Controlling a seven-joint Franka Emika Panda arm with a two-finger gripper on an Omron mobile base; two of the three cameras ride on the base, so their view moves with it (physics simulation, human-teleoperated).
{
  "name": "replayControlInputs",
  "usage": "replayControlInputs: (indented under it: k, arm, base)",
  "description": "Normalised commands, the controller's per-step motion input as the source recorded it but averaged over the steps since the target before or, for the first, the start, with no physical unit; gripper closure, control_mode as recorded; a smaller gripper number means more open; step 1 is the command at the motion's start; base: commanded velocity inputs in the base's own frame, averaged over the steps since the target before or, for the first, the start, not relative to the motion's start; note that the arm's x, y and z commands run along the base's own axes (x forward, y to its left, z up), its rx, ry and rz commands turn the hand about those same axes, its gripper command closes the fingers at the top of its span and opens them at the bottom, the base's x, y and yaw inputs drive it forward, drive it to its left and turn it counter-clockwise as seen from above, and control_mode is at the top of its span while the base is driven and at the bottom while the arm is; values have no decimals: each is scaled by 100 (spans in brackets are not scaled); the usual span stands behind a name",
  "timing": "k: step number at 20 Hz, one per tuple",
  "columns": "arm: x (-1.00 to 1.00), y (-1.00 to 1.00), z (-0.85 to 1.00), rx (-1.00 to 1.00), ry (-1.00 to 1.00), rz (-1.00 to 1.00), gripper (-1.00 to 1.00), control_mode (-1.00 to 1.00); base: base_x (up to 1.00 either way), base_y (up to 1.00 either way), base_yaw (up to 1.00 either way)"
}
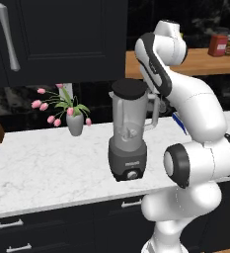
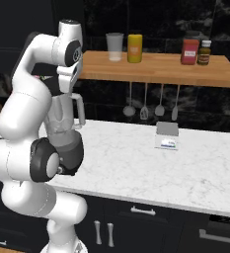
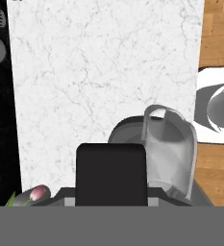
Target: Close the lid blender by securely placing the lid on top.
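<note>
The blender [image 1: 129, 143] stands on the marble counter, a translucent grey jar on a dark base with a round front knob. The black lid [image 1: 130, 89] is at the jar's rim in the left base view. In the hand view the lid [image 3: 111, 173] is a black block between the fingers of my gripper [image 3: 111, 201], which is shut on it with its tips hidden. There the jar [image 3: 173, 153] with its handle lies just below and to the right of the lid. In the right base view my hand points down over the blender [image 2: 72, 148], which my arm partly covers.
A vase of pink tulips [image 1: 74, 117] stands left of the blender. A blue-and-white scale [image 2: 167, 137] sits further right on the counter [image 2: 136, 168]. Utensils [image 2: 145, 106] hang under a wooden shelf [image 2: 156, 69] holding a cup [image 2: 115, 47] and jars.
</note>
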Motion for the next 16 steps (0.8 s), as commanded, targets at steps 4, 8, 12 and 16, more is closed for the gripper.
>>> replayControlInputs:
  k: [4,8,12,16]
  arm:
    - [-10,10,0,0,0,3,100,-100]
    - [-28,30,0,0,0,10,100,-100]
    - [-4,36,0,0,0,4,100,-100]
    - [1,49,0,0,0,0,100,-100]
  base:
    - [0,0,0]
    - [0,0,0]
    - [0,0,0]
    - [0,0,0]
